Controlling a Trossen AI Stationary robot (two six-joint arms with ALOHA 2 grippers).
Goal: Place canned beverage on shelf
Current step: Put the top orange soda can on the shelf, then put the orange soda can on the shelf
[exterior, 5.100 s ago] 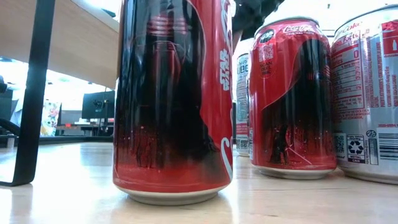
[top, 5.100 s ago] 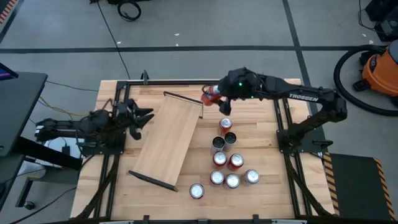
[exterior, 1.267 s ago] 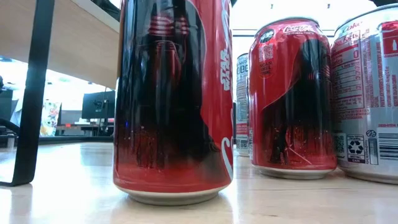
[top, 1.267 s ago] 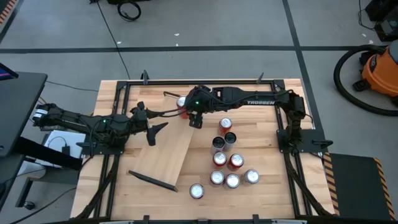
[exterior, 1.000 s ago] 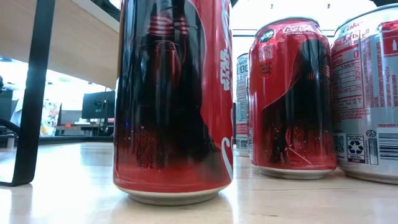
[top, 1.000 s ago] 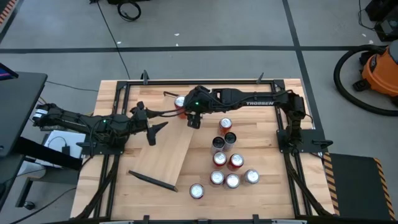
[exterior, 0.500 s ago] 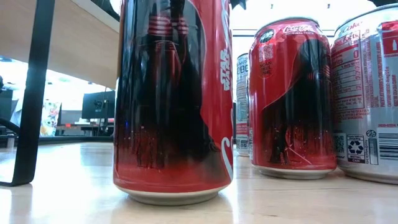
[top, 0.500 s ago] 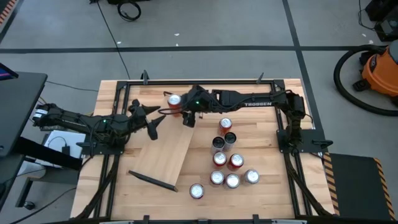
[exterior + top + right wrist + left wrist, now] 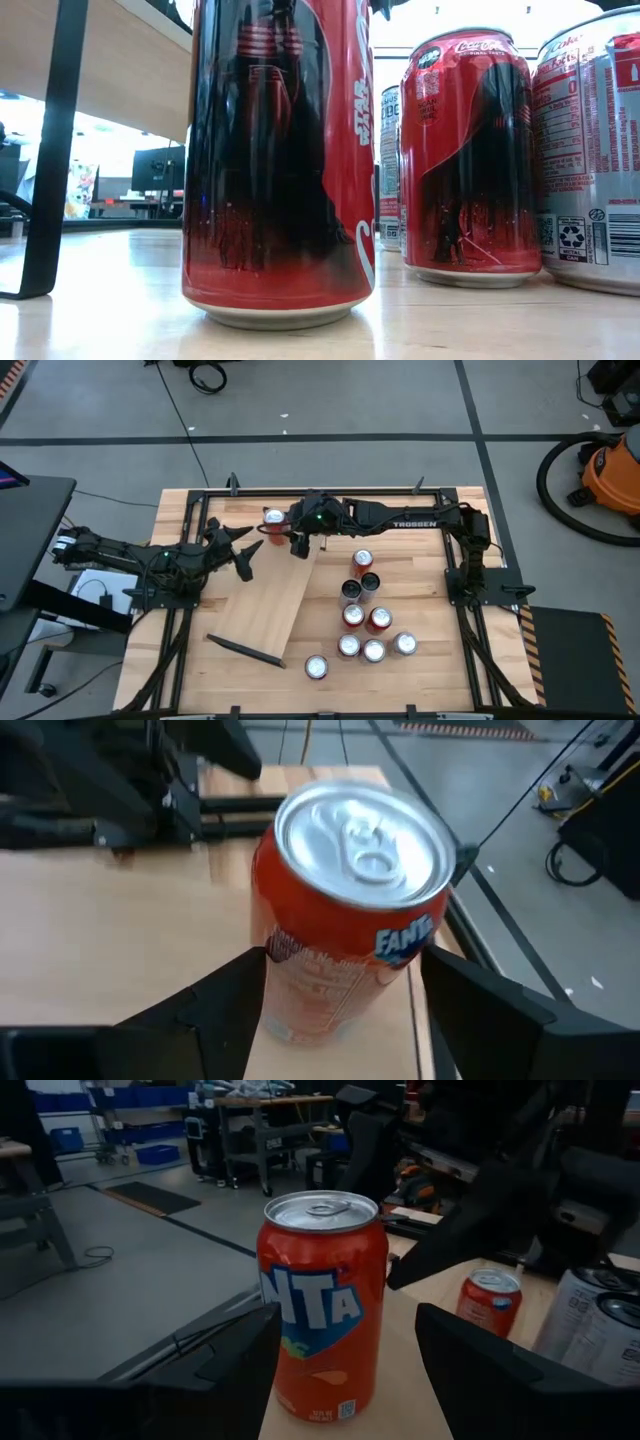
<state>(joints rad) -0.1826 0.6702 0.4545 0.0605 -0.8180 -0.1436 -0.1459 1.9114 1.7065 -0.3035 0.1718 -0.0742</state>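
**A:** So where is the can (image 9: pixel 272 518) now?

**B:** Upper left of centre in the high view, at the top corner of the shelf (image 9: pixel 275 595). The left wrist view shows it upright, its base on pale wood close to the edge.

**A:** Why so far into the corner?

**B:** My guess is to keep the rest of the plank free for the other cans (image 9: pixel 362 615) waiting at lower right.

**A:** And the grippers?

**B:** The right gripper (image 9: pixel 285 532) reaches across from the right of the frame and sits around the can. Whether it is pinching or letting go, I cannot tell. The left gripper (image 9: pixel 245 552) is just below and left of the can, fingers spread wide and holding nothing. It is aimed at the can, perhaps to steady it.

**A:** Room to move?

**B:** It is tight. The shelf edge is just beside the can's base, so a nudge up or left could tip it off. The bare plank running down to the end bar (image 9: pixel 245 648) is the open way out.
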